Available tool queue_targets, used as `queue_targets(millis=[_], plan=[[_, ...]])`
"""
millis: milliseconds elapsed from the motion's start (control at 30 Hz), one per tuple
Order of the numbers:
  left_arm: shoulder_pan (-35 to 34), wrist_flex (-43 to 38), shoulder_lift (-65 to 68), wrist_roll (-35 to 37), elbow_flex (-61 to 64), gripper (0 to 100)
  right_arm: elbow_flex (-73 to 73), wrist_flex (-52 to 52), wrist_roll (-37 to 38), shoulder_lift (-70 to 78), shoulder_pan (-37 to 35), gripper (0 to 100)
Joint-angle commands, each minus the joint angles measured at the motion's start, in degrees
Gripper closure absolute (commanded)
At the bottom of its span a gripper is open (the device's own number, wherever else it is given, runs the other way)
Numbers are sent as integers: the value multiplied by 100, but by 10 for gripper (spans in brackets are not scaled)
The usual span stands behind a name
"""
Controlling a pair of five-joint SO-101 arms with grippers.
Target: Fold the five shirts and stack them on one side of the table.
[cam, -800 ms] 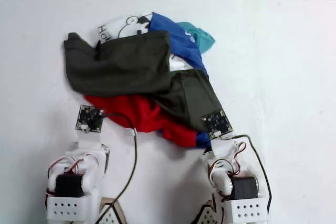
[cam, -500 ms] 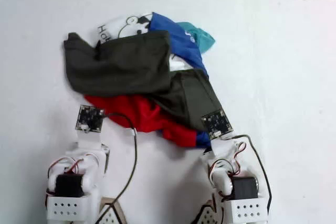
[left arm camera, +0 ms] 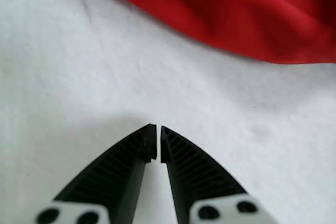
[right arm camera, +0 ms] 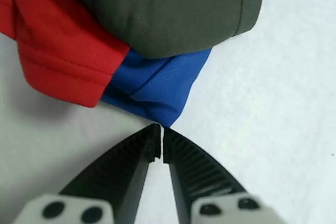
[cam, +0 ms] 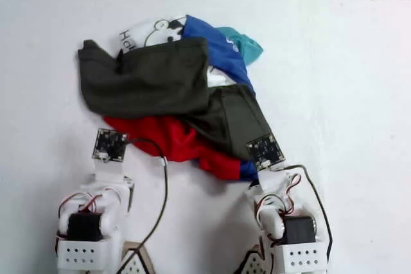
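Left pincer (left arm camera: pixel 158 129) was closed, empty, red shirt (left arm camera: pixel 226 9) ahead of it. Right pincer (right arm camera: pixel 161 128) was closed, empty, blue shirt (right arm camera: pixel 157 86) just beyond its tips.

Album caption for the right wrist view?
Shut right gripper near a blue fabric shirt, beside a red shirt, under a dark olive shirt.
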Motion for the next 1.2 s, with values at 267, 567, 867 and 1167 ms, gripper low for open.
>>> queue_targets(millis=[267, 567, 867, 1167], plan=[[53, -79, -132, 35, 119, 954, 53, 40, -18, -110, 4, 978], [53, -79, -132, 35, 119, 954, 53, -716, -26, -119, -180, 978], [53, -79, -132, 35, 119, 954, -105, -2475, -26, -119, -207, 978], [53, -79, -132, 35, 119, 954, -2716, -1349, -44, 382, -1086, 944]])
